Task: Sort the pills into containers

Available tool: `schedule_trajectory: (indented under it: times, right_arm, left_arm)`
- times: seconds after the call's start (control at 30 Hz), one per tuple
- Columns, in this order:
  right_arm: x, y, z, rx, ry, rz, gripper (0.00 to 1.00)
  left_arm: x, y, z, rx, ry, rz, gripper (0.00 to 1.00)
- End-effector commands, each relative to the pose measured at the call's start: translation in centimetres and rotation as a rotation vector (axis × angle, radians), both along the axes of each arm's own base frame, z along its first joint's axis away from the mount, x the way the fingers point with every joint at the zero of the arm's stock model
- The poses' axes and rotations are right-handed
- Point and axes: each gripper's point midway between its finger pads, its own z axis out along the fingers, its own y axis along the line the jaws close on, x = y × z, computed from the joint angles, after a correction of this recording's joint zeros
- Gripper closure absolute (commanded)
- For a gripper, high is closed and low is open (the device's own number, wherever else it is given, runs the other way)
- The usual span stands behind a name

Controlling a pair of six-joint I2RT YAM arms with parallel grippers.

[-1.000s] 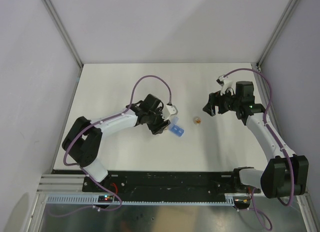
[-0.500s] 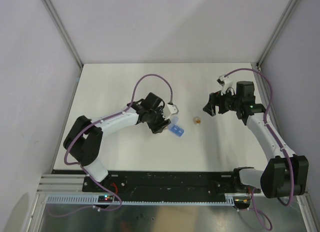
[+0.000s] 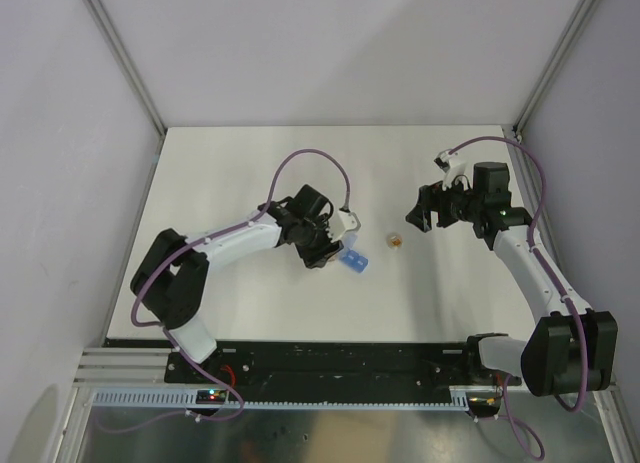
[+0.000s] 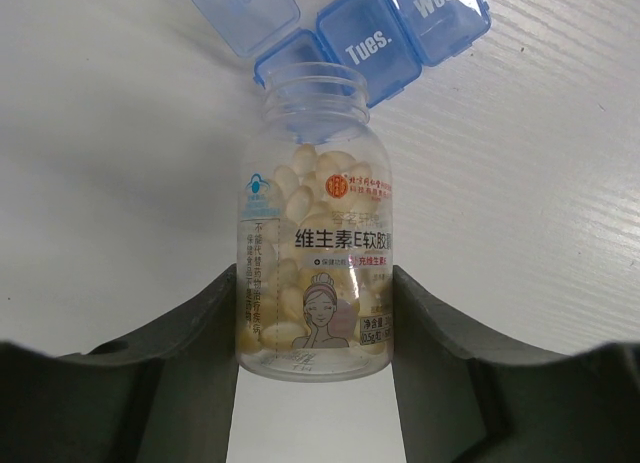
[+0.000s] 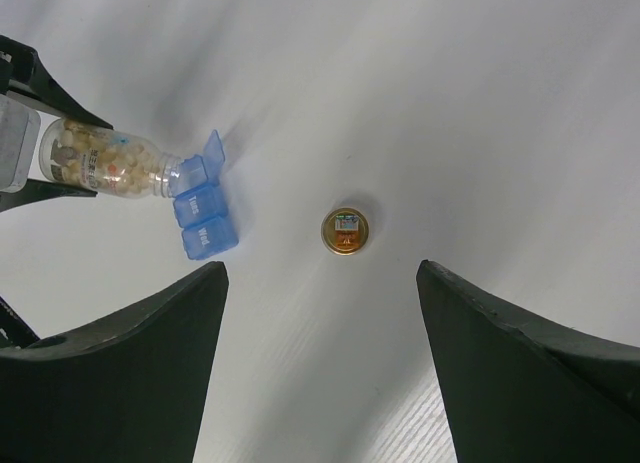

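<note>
Left gripper stayed in place; left jaws hold bottle, mouth pointing into pill box open compartment; right jaws wide, empty.

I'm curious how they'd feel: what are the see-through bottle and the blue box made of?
Clear cylindrical pill bottle: probably glossy plastic; pale capsules show through its wall. Small light-blue pill box: likely smooth translucent plastic; lids look see-through.
</note>
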Motion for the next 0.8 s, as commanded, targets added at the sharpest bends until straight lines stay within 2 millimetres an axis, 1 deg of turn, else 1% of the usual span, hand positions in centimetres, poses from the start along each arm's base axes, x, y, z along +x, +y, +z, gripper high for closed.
schedule_trajectory:
  times: [0.0,0.77]
  right_arm:
    - [-0.06,0.07,1.23,0.017,-0.043,0.010,0.17]
    - [-0.06,0.00,1.19,0.024,-0.037,0.011,0.16]
  left_arm:
    - [1.14,-1.01,1.41,-0.012,-0.049,-0.026,1.00]
    - [1.38,-0.87,1.39,0.022,-0.050,-0.030,1.00]
